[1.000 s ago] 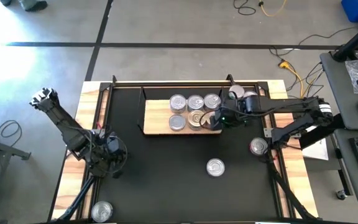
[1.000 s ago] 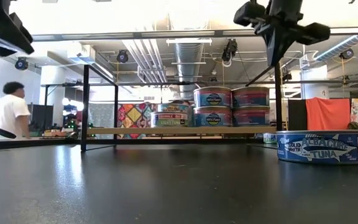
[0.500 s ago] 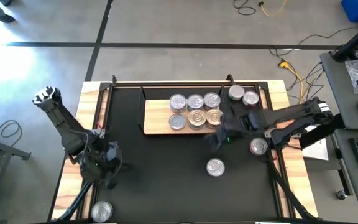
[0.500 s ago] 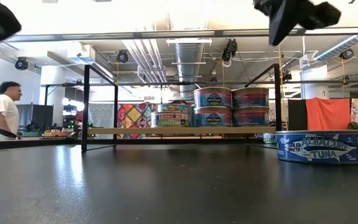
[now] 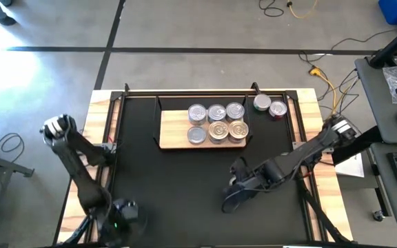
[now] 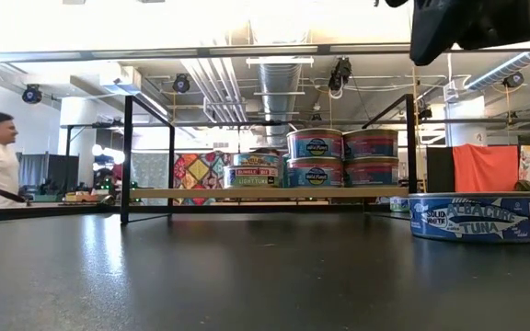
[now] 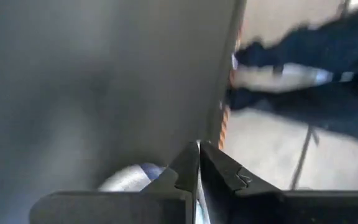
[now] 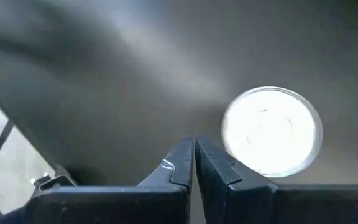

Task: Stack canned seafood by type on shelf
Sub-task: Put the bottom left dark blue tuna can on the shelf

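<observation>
Left fingers (image 7: 198,149) pressed together, holding nothing, low over the near left corner of the black surface (image 5: 171,179), just above a partly hidden tin (image 7: 129,177). More than six cans (image 5: 216,122) in two rows on the wooden shelf (image 5: 173,134); two more tins (image 5: 269,106) just right of it. Right fingers (image 8: 194,149) likewise closed and empty, hovering beside a silver-topped tuna can (image 8: 271,131) on the mat

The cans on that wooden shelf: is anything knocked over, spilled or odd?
Nothing is toppled or spilled. More than six cans sit upright on the shelf; two more stand off it, beside its right end.
</observation>
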`<state>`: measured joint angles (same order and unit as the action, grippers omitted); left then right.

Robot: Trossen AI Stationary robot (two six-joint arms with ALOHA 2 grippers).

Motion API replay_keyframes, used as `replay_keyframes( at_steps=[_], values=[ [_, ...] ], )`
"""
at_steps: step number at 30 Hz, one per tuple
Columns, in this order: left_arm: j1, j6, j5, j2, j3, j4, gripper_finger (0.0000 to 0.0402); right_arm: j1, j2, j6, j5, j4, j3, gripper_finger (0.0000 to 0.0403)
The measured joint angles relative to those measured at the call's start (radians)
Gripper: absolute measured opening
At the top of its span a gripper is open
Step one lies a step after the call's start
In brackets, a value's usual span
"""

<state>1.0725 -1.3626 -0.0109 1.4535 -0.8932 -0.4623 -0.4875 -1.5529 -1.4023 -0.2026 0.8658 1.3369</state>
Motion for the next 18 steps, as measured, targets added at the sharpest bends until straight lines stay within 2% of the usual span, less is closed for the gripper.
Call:
replay_keyframes(
  at_steps=[5, 11, 13, 15, 18],
  values=[
    [0.010, -0.087, 0.183, 0.147, -0.109, -0.024, 0.0000, -0.006, -0.009, 0.063, 0.000, -0.040, 0.000, 0.0009],
    [0.030, -0.223, 0.209, 0.181, -0.155, -0.182, 0.0000, -0.009, -0.006, 0.109, 0.006, -0.040, 0.000, 0.0009],
    [0.045, -0.255, 0.246, 0.178, -0.148, -0.217, 0.0000, -0.018, -0.005, 0.104, 0.012, -0.044, 0.000, 0.0009],
    [0.062, -0.282, 0.290, 0.175, -0.127, -0.218, 0.0000, -0.035, -0.005, 0.093, 0.015, -0.057, 0.000, 0.0009],
    [0.081, -0.318, 0.296, 0.172, -0.079, -0.128, 0.0000, -0.069, -0.005, 0.093, 0.004, -0.113, 0.001, 0.0009]
  ],
)
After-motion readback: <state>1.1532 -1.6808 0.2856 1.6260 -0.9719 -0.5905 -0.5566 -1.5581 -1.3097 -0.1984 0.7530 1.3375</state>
